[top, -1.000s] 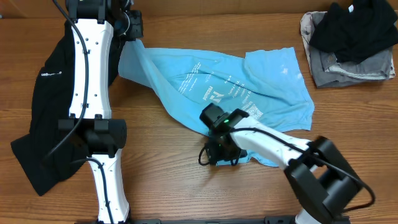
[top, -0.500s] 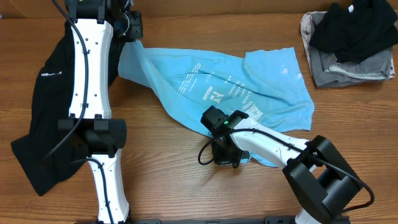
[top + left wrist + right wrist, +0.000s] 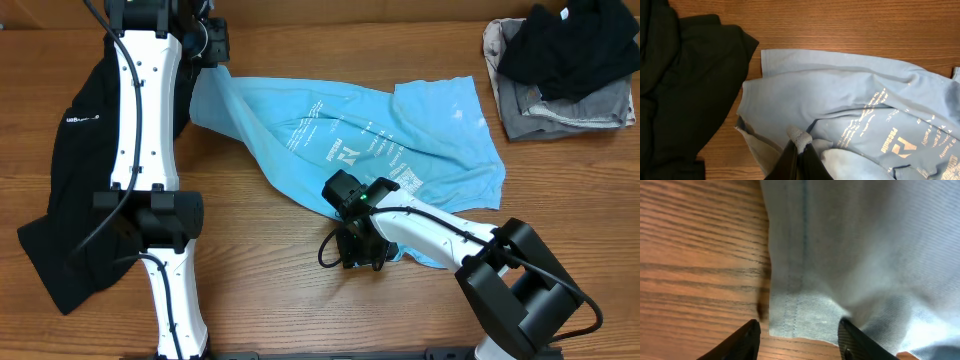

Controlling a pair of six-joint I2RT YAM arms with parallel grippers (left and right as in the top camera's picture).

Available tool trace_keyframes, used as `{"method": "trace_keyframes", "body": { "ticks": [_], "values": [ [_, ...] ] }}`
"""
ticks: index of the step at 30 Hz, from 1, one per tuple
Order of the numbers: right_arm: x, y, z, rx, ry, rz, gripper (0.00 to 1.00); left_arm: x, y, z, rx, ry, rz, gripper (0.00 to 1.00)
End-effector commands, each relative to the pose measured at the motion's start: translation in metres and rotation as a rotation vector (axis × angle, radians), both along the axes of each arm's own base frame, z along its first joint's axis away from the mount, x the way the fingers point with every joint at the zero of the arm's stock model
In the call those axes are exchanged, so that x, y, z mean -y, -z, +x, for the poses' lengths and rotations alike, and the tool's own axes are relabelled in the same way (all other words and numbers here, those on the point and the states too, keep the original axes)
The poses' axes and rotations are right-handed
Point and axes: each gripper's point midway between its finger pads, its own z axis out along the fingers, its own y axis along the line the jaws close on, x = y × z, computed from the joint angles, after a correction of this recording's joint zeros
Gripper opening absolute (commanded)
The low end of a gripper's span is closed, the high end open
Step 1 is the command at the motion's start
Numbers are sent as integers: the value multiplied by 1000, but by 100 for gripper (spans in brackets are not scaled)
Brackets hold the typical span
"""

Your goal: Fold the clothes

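The crumpled light blue T-shirt [image 3: 400, 140] with white print lies on the brown wooden worktop [image 3: 260, 280], its long axis running far-left to near-right. The left tool [image 3: 799, 150], pressed together, pinches the far-left corner. The right tool [image 3: 799, 332], spread, straddles the near hem corner, directly ahead of it.

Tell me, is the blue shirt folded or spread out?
Spread out, not folded: the blue shirt lies rumpled across the table, white print showing.
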Motion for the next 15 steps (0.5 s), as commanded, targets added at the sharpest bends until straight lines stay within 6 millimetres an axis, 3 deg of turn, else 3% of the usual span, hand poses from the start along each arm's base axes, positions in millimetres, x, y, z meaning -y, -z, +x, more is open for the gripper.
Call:
{"method": "trace_keyframes", "body": {
  "ticks": [1,5,8,15],
  "values": [
    [4,7,-8,-12,-33,-15,56,-5,5,1,-11,4,8,4],
    [3,8,-13,-17,-49,-23,57,-6,5,1,-11,4,8,4],
    [7,10,-15,-20,-47,-39,51,-5,5,1,-12,7,9,4],
    [25,17,-18,-1,25,-124,4,-6,5,0,-13,7,9,4]
  ]
}}
